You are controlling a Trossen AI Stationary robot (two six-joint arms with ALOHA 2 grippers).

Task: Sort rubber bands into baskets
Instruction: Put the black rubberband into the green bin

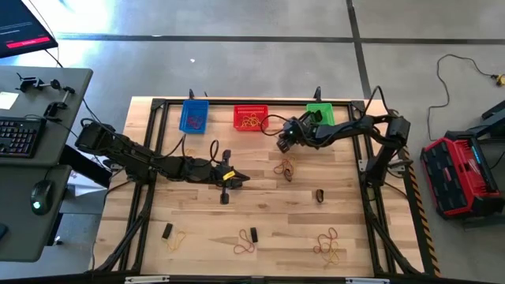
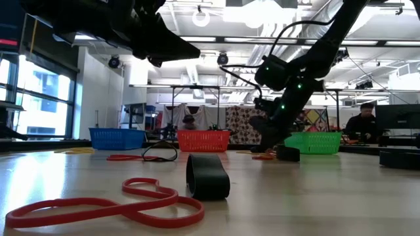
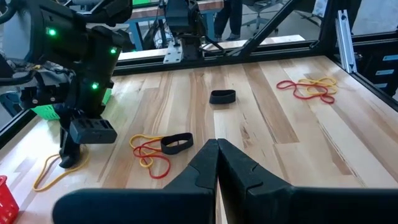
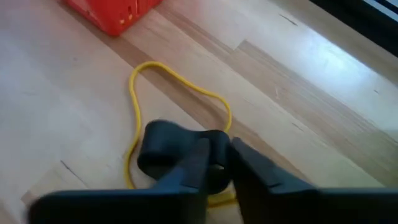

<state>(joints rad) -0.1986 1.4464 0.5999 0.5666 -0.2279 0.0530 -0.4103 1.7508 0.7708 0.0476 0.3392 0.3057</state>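
Observation:
A thin yellow rubber band point(image 4: 180, 81) lies as a loose loop on the wooden table, just in front of the red basket point(image 1: 251, 117). My right gripper point(image 4: 217, 168) is down on it, its fingers drawn almost together on a thick dark band lying on the loop. The blue basket point(image 1: 194, 117) and the green basket point(image 1: 319, 113) stand on either side of the red one along the far edge. My left gripper point(image 1: 237, 180) hangs shut and empty above the table's middle left. My right gripper has the thick dark band point(image 4: 219, 199) between its two fingertips, at the end of the loop away from the red basket. The fingers slant down from above, tips at the table top. The yellow loop point(image 3: 53, 173) lies slack on the wood.
More bands are scattered about: a red and yellow tangle with a thick dark one point(image 3: 168, 146), a lone dark one point(image 3: 222, 96), red and yellow loops point(image 1: 329, 243) at the near right, others point(image 1: 245, 243) near the front edge. A red band point(image 2: 111, 208) and a dark one point(image 2: 207, 176) lie close to the low camera.

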